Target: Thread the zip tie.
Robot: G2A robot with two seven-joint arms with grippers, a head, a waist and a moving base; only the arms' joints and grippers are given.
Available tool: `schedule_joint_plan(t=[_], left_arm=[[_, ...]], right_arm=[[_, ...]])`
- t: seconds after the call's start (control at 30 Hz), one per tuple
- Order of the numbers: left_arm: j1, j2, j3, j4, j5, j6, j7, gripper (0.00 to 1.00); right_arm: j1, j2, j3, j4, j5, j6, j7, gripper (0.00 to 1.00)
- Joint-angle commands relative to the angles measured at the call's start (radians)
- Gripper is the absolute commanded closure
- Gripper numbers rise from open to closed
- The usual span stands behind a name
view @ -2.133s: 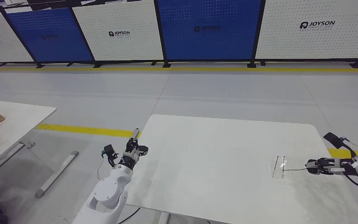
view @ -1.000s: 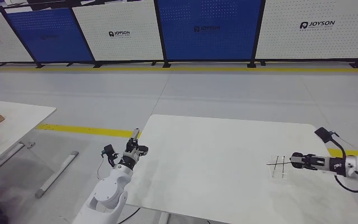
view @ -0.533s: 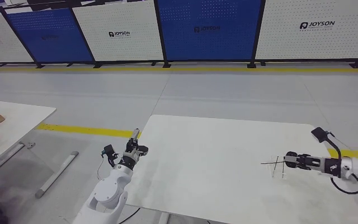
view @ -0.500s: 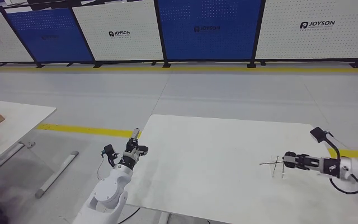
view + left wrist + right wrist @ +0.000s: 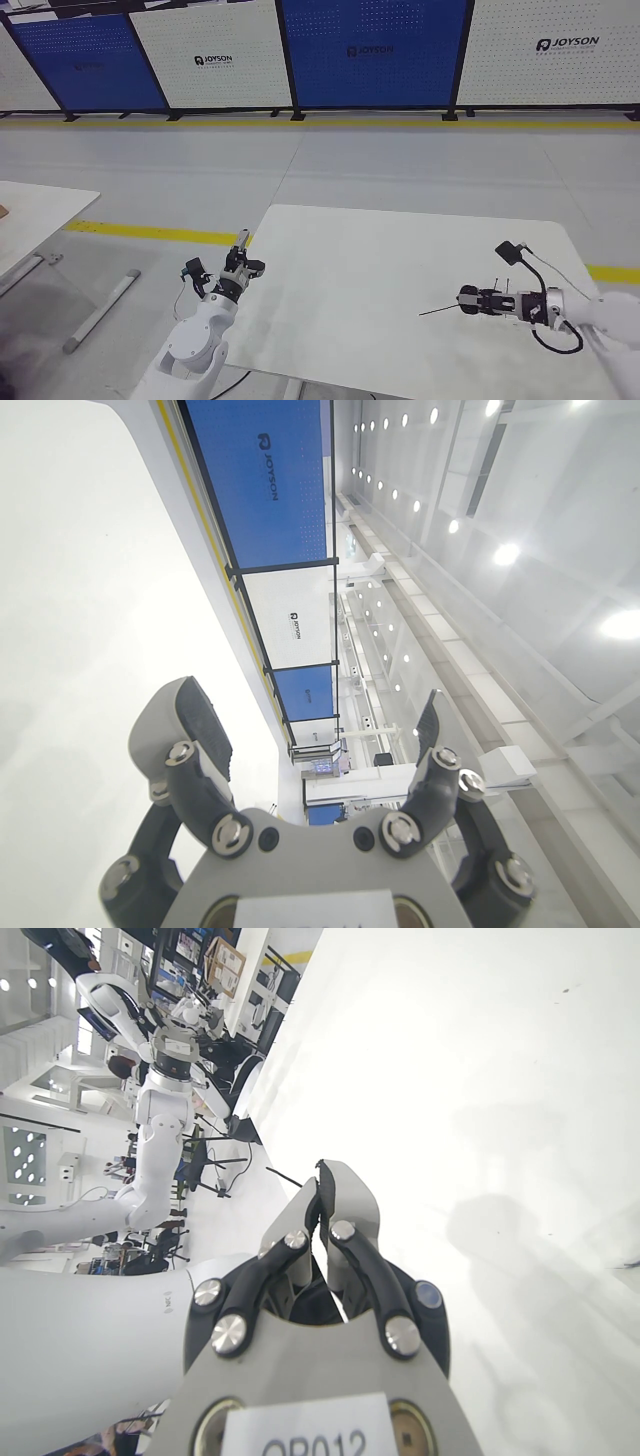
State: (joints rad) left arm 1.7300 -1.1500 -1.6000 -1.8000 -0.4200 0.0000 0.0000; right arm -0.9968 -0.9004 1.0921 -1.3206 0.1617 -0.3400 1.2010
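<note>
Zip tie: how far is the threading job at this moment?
Done: the zip tie is picked up; the right gripper is shut on it. In hand: it is held over the table, tip free, pointing toward the side of the left gripper, which is open and holds nothing. Left: the threading itself; no loop shows.

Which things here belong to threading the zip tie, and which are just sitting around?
Job: zip tie, right gripper shut on it, white table.
Idle: left gripper, open beside the table's edge; second table; partition panels.
</note>
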Motion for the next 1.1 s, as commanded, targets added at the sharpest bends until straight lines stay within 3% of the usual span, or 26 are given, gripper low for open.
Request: schedule_joint_plan(t=[0.0,0.33,0.53,0.6,0.73,0.9,1.07], left_arm=[[0.000,0.000,0.000,0.000,0.000,0.000,0.000,0.00],[0.000,0.000,0.000,0.000,0.000,0.000,0.000,0.00],[0.000,0.000,0.000,0.000,0.000,0.000,0.000,0.00],[0.000,0.000,0.000,0.000,0.000,0.000,0.000,0.00],[0.000,0.000,0.000,0.000,0.000,0.000,0.000,0.00],[0.000,0.000,0.000,0.000,0.000,0.000,0.000,0.00],[0.000,0.000,0.000,0.000,0.000,0.000,0.000,0.00]], right_arm=[[0.000,0.000,0.001,-0.001,0.000,0.000,-0.001,1.00],[-0.002,0.000,0.001,-0.002,-0.001,0.000,-0.008,1.00],[-0.061,-0.004,0.006,-0.102,-0.065,0.000,-0.152,1.00],[-0.083,-0.007,0.007,-0.153,-0.054,0.000,-0.162,1.00],[-0.101,-0.016,-0.014,-0.188,-0.073,0.000,-0.162,1.00],[-0.085,-0.038,-0.058,-0.183,-0.077,0.000,-0.163,1.00],[-0.083,-0.040,-0.063,-0.181,-0.083,0.000,-0.164,1.00]])
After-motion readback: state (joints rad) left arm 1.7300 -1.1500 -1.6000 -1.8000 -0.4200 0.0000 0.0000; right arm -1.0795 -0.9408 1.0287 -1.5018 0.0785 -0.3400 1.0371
